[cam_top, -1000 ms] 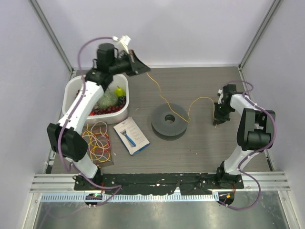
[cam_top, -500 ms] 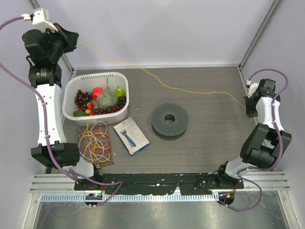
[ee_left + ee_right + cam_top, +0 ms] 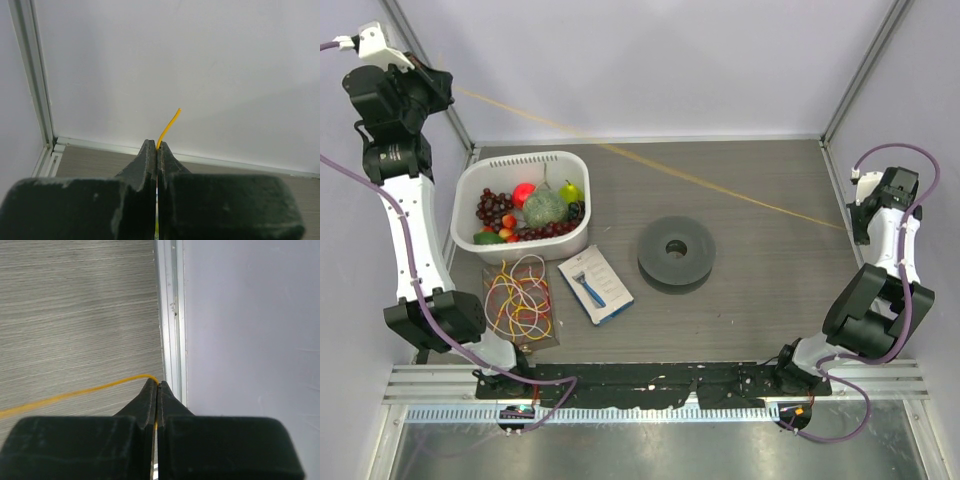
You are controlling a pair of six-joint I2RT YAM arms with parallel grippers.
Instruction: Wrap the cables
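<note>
Grey wood-grain table (image 3: 760, 300), white walls around it.

Top view: the dark round spool (image 3: 675, 253) lay flat mid-table. The thin yellow-orange wire (image 3: 650, 165) ran in a straight taut line on the far side of the spool, with no visible contact to it. The left gripper (image 3: 442, 85) was raised high, far left of the spool. The right gripper (image 3: 855, 222) was low, far right of the spool. Each was at one end of the wire. Judgement: the arms were spread wide to pull out slack before winding. The white tub (image 3: 470, 185) of fruit, the razor pack (image 3: 595, 285) and the loose coloured bands (image 3: 520, 300) sat left of the spool and were not involved.

Left wrist view: the left gripper (image 3: 156, 150) had its jaws pressed together on the wire (image 3: 169, 122). A short tip poked out past the fingertips towards the back wall (image 3: 200, 60).

Right wrist view: the right gripper (image 3: 157, 390) was likewise pinched tight on the wire (image 3: 75, 394). The wire led off left over the table, back towards the spool. The frame rail (image 3: 170, 315) was just beside the fingertips.

Judgement: wrapping was not yet begun, as no turns were visible on the spool.
</note>
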